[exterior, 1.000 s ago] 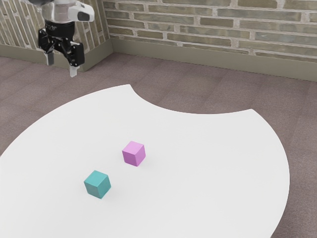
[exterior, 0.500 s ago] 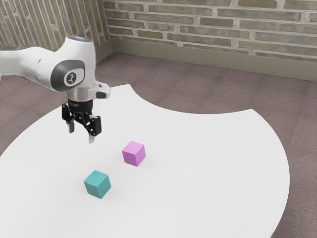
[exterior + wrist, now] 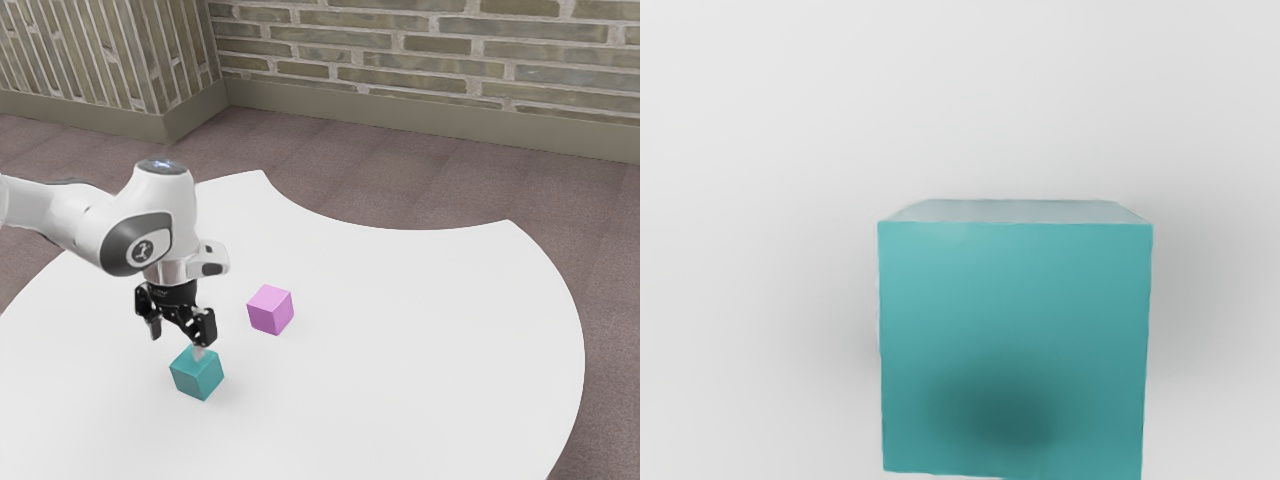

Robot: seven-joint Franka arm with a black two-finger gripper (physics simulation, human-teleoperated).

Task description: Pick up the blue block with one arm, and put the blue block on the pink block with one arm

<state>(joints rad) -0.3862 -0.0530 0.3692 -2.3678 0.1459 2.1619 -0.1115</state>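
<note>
While the gripper [image 3: 178, 345] is held just above the blue block [image 3: 196, 372], its jaws are seen spread apart, open, with nothing clamped between them. The blue block, rendered more teal than blue, is set flat on the white table [image 3: 420, 350], near the front edge and toward the exterior view's left. The jaw tip nearer the pink block [image 3: 270, 309] is seen right at the blue block's upper edge; contact cannot be told. The other jaw is seen off to the exterior view's left of the block, above the table. The pink block is placed on the table too, just beyond the blue one and toward the exterior view's right, apart from it, nothing stacked on it. The white arm [image 3: 110, 225] is bent in from the exterior view's left, wrist pointed down. A brick wall [image 3: 450, 50] and brownish floor [image 3: 450, 180] are seen behind the table. From the wrist view, the blue block [image 3: 1015, 340] is seen directly under the hand, a dark shadow cast on its top face, bare table [image 3: 760, 150] around it.
</note>
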